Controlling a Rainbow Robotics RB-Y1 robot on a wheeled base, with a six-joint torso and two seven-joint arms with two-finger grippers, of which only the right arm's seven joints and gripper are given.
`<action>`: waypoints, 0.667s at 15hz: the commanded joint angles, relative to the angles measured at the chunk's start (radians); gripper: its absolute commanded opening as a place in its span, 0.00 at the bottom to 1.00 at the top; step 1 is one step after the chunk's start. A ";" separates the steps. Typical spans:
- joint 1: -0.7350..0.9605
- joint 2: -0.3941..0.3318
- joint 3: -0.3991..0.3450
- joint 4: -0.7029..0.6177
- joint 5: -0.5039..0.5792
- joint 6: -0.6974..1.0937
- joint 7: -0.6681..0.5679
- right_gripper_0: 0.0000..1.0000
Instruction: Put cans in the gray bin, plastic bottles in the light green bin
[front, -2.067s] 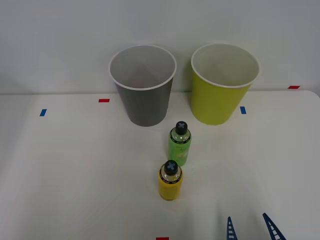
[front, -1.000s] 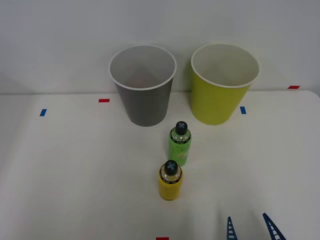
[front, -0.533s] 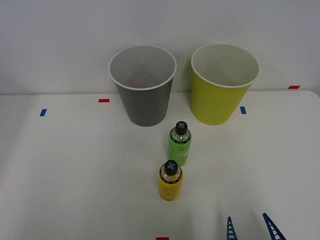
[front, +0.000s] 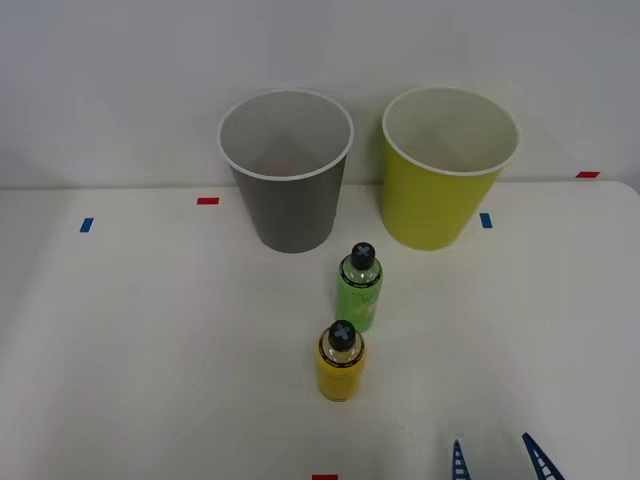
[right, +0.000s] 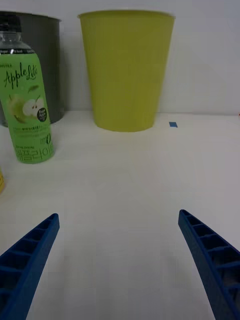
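The right gripper (front: 500, 458), with its blue ribbed fingers (right: 30, 260), stood spread wide and held nothing. In the front view only its two fingertips showed at the near edge of the white table (front: 130, 350), to the right of centre, low over the surface and well apart from every object.

Nearest to it stood the small yellow plastic bottle with a black screw cap (front: 341, 362), upright on the table, ahead of the gripper and to its left. Just beyond that bottle, slightly to the right, stood the small bright green plastic bottle with a black cap (front: 360, 288), also upright; the two were close together but apart. In the wrist view the green bottle's label (right: 27, 117) read "Apple Lite" with a picture of an apple.

Farther back, by the pale wall, the two tapered round wastebaskets stood side by side, upright and open. The dark gray bin with a pale rim (front: 290, 205) was on the left, the yellow-green bin with a white rim (front: 435, 205) on the right, with a gap between them. Small red and blue tape marks (front: 207, 201) lay on the table.
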 joint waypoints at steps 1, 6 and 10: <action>-0.022 -0.042 0.018 -0.010 0.013 -0.038 0.005 0.82; -0.102 -0.171 0.089 -0.025 0.003 -0.038 0.019 0.82; -0.163 -0.309 0.168 -0.068 -0.065 -0.040 0.034 1.00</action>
